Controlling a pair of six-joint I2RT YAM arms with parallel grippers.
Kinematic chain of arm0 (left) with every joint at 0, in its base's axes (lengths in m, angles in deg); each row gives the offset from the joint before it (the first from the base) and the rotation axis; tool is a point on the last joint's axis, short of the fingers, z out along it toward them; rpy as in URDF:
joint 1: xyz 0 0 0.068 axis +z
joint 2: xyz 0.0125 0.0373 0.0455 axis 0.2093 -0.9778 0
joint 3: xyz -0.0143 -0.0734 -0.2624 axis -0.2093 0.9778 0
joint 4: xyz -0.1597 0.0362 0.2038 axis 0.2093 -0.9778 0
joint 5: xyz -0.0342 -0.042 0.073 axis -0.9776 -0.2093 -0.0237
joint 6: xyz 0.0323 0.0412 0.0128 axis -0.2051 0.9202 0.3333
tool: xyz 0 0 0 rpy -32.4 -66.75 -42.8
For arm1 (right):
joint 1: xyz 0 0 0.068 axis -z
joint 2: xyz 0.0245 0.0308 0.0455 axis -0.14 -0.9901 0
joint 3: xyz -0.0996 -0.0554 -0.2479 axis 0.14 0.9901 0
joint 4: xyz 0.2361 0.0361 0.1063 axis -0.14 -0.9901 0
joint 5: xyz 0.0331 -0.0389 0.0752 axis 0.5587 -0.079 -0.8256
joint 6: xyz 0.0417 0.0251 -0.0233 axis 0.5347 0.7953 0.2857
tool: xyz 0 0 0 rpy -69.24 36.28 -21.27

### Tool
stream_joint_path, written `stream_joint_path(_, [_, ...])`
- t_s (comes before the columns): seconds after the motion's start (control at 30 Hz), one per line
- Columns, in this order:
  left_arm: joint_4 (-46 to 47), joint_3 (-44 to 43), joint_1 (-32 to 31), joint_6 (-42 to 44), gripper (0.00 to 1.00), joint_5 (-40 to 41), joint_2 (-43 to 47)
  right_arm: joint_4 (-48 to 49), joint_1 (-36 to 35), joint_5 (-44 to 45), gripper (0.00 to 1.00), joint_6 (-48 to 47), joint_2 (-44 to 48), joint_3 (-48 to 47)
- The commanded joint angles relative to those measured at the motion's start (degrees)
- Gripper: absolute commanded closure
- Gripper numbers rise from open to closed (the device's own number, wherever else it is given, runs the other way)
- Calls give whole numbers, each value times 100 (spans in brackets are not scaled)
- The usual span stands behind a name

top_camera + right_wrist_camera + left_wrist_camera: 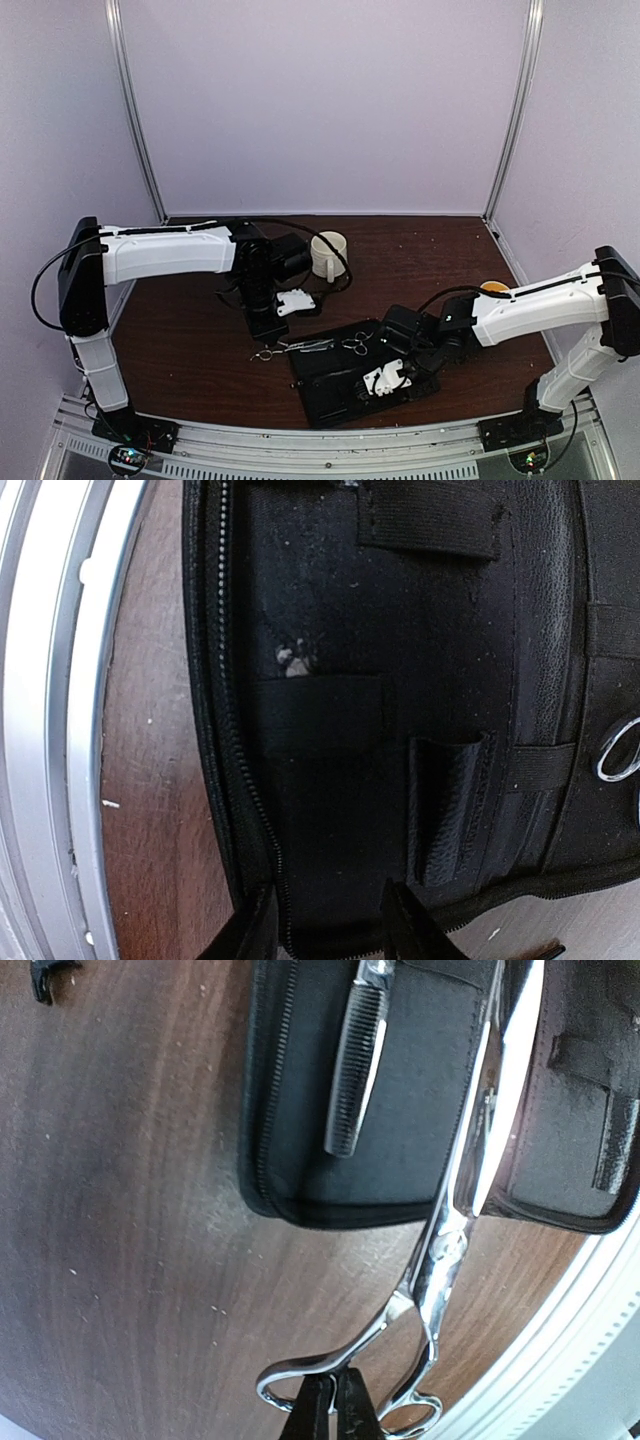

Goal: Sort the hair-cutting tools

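Observation:
My left gripper [266, 338] [335, 1402] is shut on the finger-ring handle of a slim silver scissors [452, 1222] [290, 348]. Its blades reach onto the open black case [340, 385] [420, 1140]. A second scissors [355, 345] lies on the case; its toothed blade [355, 1060] shows in the left wrist view and one ring [620, 750] in the right wrist view. My right gripper [368, 390] [330, 925] is open and empty, its fingers astride the case's zipped edge [240, 780]. A small black clip [45, 975] lies on the table at a frame corner.
A white mug [328, 255] stands at the back centre. A yellow-lined mug [493, 288] sits behind the right arm. The metal rail [330, 435] [50, 730] runs along the table's near edge, close to the case. Purple walls enclose the brown table [430, 250].

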Motion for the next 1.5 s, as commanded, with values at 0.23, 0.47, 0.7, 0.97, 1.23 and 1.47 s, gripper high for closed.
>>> stream_joint_path(0.23, [-994, -603, -360, -710, 100, 294, -578, 466, 59, -82, 63, 221, 164, 123])
stream_joint_path(0.47, [-1148, -786, -380, -868, 100, 667, -920, 669, 62, -114, 63, 238, 145, 332])
stream_joint_path(0.7, [-1209, -960, -390, -993, 100, 908, -1206, 702, 64, -179, 63, 268, 114, 328])
stream_joint_path(0.97, [-1130, -1239, -485, -1014, 100, 1296, -1452, 706, 64, -243, 63, 293, 88, 290])
stream_joint_path(1.23, [-1021, -1359, -617, -857, 100, 1359, -1572, 707, 64, -295, 63, 330, 43, 248])
stream_joint_path(1.47, [-1012, -968, -641, -883, 100, 1280, -1354, 665, 58, -317, 63, 349, 0, 219])
